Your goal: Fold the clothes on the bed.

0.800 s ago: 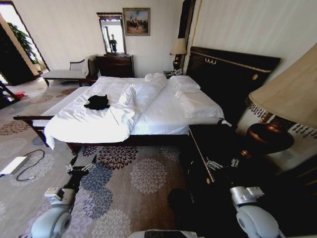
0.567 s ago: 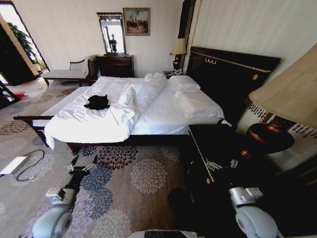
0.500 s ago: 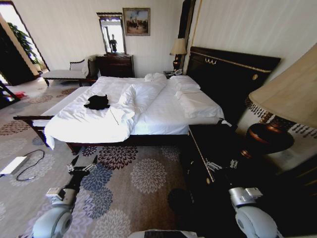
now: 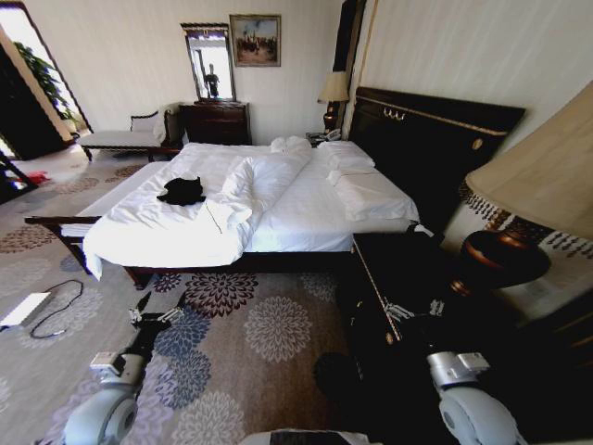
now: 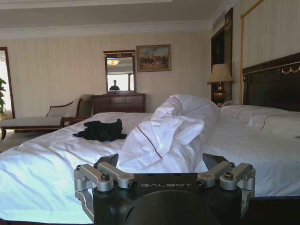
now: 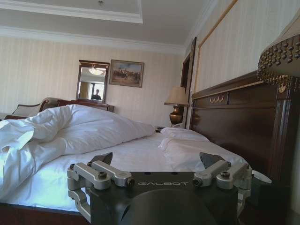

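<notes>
The bed [image 4: 306, 209] is my landmark: it spans the middle of the room, white duvet [image 4: 167, 232] heaped and rumpled on the side away from its dark headboard [image 4: 435, 139]. The black T-shirt [image 4: 182, 192] lies crumpled on top of that duvet near the foot end, well apart from the pillows [image 4: 347, 158] by the headboard. I stand on the patterned carpet [image 4: 259, 334] short of the bed's near side rail, so nothing is yet within reach. My left tool [image 4: 156, 313] hangs low over the carpet on the foot side, its fingers spread apart and empty; my right tool [image 4: 412, 309] hangs in front of the dark nightstand [image 4: 398, 269] at the headboard end, fingers likewise apart and holding nothing. Hazards, by size. First, the base: closing on the bed from here could strike the side rail, or the right arm could clip the nightstand and the lamp [image 4: 528, 204] just beside it. Second, the duvet: its loose folds rise close to the shirt, and a low grasp could pinch white bedding along with black fabric. Third, the shirt itself: it is bunched with no collar, hem or sleeve identifiable, so a blind pinch may gather several layers and drag the garment into a tighter knot.
</notes>
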Controlling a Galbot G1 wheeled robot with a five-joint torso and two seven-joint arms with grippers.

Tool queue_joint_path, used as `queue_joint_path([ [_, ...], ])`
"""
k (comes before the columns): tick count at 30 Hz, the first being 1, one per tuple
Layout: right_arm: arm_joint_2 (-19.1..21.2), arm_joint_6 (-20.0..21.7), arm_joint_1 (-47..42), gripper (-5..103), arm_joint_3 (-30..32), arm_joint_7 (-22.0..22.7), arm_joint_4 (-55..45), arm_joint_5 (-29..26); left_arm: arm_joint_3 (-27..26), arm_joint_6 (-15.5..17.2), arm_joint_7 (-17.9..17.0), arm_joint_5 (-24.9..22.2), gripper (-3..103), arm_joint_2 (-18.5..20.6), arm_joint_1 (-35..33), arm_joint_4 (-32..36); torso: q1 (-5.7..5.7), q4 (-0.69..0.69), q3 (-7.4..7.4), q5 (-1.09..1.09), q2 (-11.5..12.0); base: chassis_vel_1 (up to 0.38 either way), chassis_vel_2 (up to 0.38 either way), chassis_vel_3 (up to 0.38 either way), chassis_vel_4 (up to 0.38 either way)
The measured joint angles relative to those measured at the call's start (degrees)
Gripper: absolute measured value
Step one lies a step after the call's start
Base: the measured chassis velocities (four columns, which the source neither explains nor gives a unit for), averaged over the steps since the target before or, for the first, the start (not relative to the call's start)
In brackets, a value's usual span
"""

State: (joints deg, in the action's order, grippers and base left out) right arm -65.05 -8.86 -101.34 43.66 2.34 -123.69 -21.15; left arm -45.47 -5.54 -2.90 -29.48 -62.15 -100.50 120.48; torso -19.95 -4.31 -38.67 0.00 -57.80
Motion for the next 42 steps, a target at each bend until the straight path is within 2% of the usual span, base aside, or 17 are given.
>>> queue_joint_path([
  [42, 0.45, -0.34, -0.42, 100, -0.01, -0.81, 0.41, 0.89, 0.77, 0.1, -0.34, -0.24, 100, -0.97, 0.68, -0.61, 0.0, -0.01, 0.0, -0.01, 0.0, -0.12, 0.118, 0.121, -0.114],
])
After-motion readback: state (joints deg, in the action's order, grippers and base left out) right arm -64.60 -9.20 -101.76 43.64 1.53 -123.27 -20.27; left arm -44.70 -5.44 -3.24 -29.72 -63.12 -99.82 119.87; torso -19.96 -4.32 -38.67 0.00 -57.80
